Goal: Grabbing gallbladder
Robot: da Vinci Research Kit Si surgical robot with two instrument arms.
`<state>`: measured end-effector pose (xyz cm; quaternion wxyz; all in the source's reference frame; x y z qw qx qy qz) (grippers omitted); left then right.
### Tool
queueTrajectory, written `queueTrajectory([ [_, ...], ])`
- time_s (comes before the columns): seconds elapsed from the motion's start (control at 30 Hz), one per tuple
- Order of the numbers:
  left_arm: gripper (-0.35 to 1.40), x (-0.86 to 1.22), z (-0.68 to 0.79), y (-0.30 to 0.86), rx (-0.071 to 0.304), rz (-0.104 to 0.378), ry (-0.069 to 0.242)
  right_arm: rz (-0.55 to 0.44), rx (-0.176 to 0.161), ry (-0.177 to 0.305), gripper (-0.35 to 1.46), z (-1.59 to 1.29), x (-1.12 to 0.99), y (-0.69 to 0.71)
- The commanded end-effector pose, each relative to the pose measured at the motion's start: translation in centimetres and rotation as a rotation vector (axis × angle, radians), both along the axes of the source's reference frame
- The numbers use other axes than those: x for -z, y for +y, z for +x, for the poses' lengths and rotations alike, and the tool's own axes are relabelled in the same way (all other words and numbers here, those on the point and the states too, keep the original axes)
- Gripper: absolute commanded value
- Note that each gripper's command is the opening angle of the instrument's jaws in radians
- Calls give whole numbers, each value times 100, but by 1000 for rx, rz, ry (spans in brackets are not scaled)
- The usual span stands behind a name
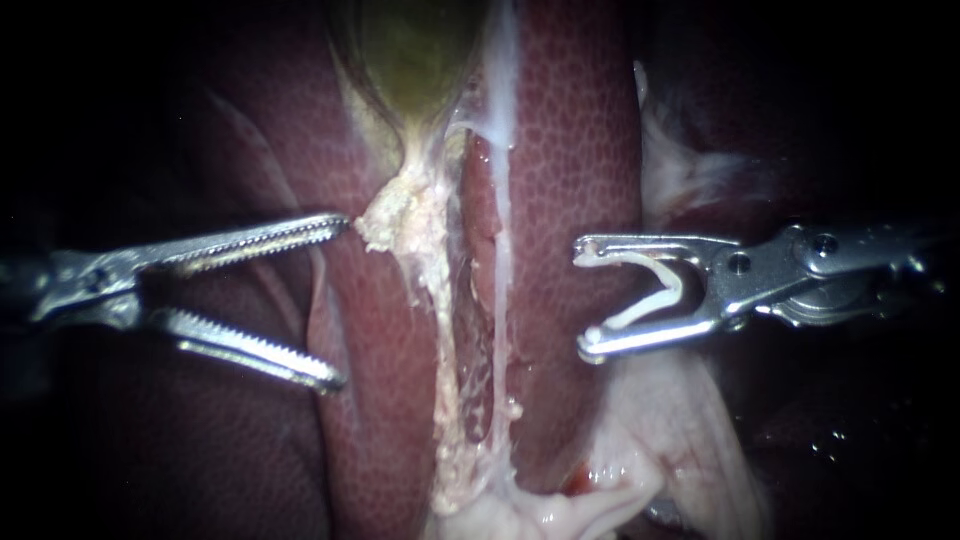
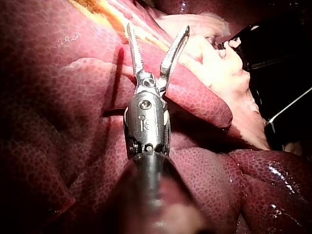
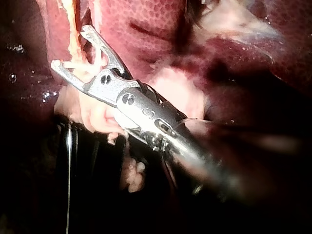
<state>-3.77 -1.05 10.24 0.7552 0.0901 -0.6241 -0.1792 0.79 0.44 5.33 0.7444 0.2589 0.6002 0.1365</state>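
The gallbladder (image 1: pixel 412 55), a greenish-yellow sac, lies at the far end of the cleft between two lobes of the liver (image 1: pixel 575 150). It narrows into a ragged strip of pale tissue (image 1: pixel 440 290) that runs along the cleft. The left tool (image 1: pixel 342 300) has its toothed jaws spread wide and holds nothing. Its upper jaw tip is just beside the crumbly pale fringe under the sac, not on the sac itself. The right tool (image 1: pixel 582 300) waits on the other side of the cleft, its jaws wide apart yet holding a white clip (image 1: pixel 650 290) seated between them. As I judge it, closing the left tool here would catch liver or the frayed fringe, which could tear. A bite too deep into the thin sac wall might puncture it and spill its contents. Reaching across could also knock the loaded clip.
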Motion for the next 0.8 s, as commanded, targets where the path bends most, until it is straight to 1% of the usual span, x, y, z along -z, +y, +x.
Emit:
queueTrajectory([
  [0.03, 73, 0, 0, 0, 2, 0, 1, 0, 0, 0, 60, 0, 0, 0],
  [0.17, 73, -1, 0, 1, 5, 5, 2, 0, 0, 0, 60, 0, 0, 0],
  [0.27, 73, -3, 1, 4, 8, 6, 4, 0, 0, 0, 60, 0, 0, 0],
  [0.37, 73, -6, 3, 10, 21, 6, 13, 0, 0, 0, 60, 0, 0, 0],
  [0.5, 73, -14, 2, 21, 33, 9, 20, 0, 0, 0, 60, 0, 0, 0],
  [0.63, 71, -25, -6, 30, 41, 10, 24, 0, 0, 0, 60, 0, 0, 0],
  [0.8, 68, -38, -24, 40, 52, 21, 27, 0, 0, 0, 60, 0, 0, 0],
])
